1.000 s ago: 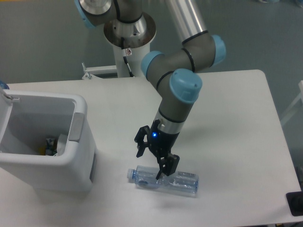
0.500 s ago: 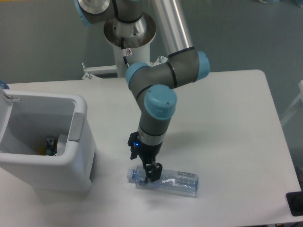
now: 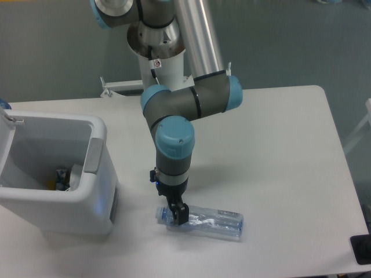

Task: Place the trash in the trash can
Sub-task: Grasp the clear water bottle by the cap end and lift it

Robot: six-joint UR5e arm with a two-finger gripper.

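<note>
A clear plastic bottle (image 3: 211, 223) with a bluish cap lies on its side on the white table near the front edge, cap end pointing left. My gripper (image 3: 177, 215) points straight down at the bottle's neck end, just right of the cap, its dark fingers low against the bottle and turned edge-on to the camera. The jaws look open, with the bottle still flat on the table. The white trash can (image 3: 95, 174) stands at the left. Crumpled trash (image 3: 65, 176) lies at its bottom.
The arm's base column (image 3: 157, 55) rises at the table's back. The trash can's lid (image 3: 7, 136) stands open at the far left. A dark object (image 3: 362, 249) sits off the table's front right corner.
The arm has swung left and the wrist has rotated, carrying my gripper from the bottle's middle to its neck end. The bottle has not moved.
</note>
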